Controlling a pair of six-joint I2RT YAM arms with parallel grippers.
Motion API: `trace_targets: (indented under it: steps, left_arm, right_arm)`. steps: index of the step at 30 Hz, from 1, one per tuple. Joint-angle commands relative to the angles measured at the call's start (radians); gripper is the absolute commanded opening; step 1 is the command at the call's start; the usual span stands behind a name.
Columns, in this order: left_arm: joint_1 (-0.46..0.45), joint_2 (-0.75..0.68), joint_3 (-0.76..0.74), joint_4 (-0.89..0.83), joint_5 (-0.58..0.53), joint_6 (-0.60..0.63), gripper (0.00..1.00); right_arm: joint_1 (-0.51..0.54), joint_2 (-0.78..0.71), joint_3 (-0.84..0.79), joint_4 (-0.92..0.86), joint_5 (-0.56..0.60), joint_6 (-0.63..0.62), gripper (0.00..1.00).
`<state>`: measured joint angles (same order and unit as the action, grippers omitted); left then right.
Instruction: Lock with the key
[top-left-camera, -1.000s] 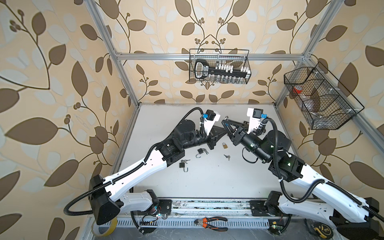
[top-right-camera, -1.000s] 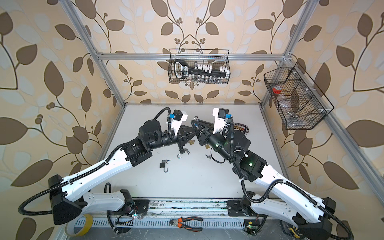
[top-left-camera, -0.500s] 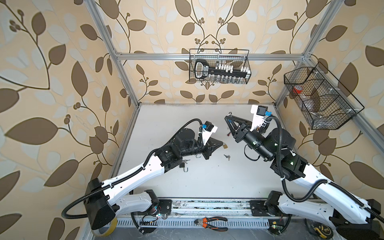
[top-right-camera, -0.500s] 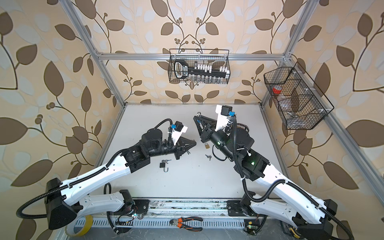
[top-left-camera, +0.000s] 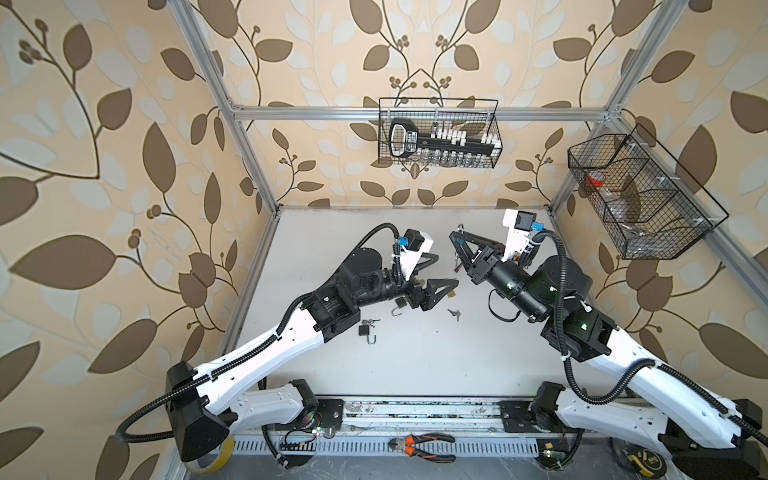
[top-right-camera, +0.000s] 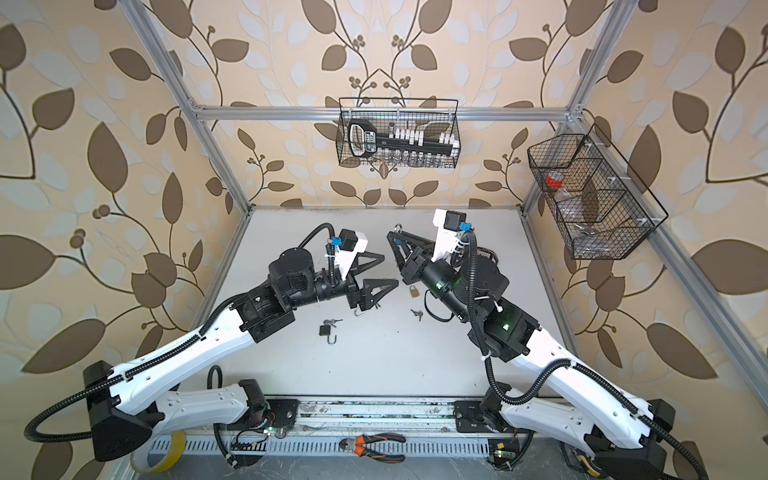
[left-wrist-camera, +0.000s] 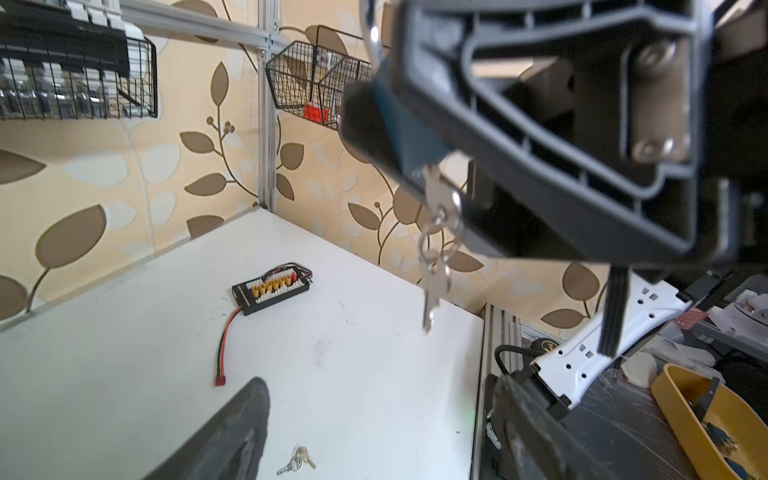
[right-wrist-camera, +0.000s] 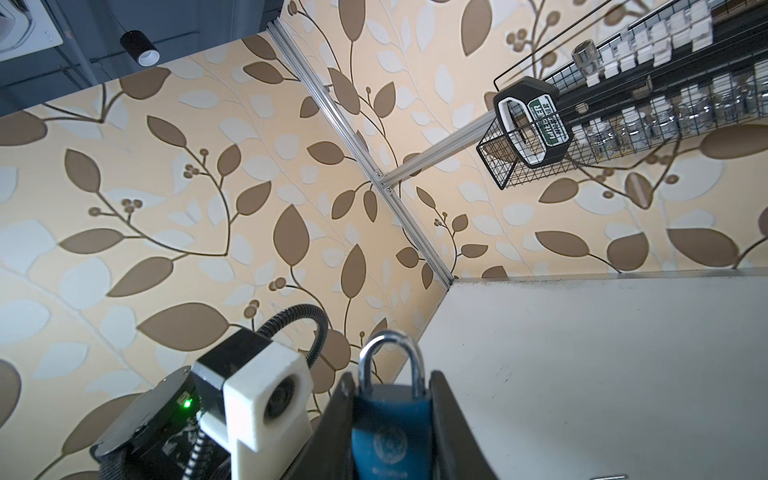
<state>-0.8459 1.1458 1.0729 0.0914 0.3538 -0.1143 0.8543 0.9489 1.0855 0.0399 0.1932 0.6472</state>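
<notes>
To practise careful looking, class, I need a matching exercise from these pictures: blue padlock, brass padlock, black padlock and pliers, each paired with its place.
Things: 1 blue padlock; 2 brass padlock; 3 black padlock; 4 pliers.
Places: A on the table beside the left arm, shackle open; B on the slotted strip in front of the table; C clamped in the right gripper; D on the table just past the fingertips of the left gripper.
Pairs: 1-C, 2-D, 3-A, 4-B.
</notes>
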Motion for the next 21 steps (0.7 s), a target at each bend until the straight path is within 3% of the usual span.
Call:
trace_targets:
  steps: [1, 13, 21]
  left_arm:
    - [-0.009, 0.028, 0.068, 0.057, -0.018, 0.06, 0.79]
    - [-0.01, 0.095, 0.157, 0.1, -0.023, 0.068, 0.5]
    - [-0.009, 0.098, 0.165, 0.095, 0.016, 0.061, 0.1]
  right_arm:
    - [-0.004, -0.006, -0.004, 0.009, -0.016, 0.033, 0.0]
    - [-0.003, 0.002, -0.011, 0.011, -0.038, 0.054, 0.0]
    - [-0.004, 0.002, -0.016, 0.01, -0.034, 0.055, 0.0]
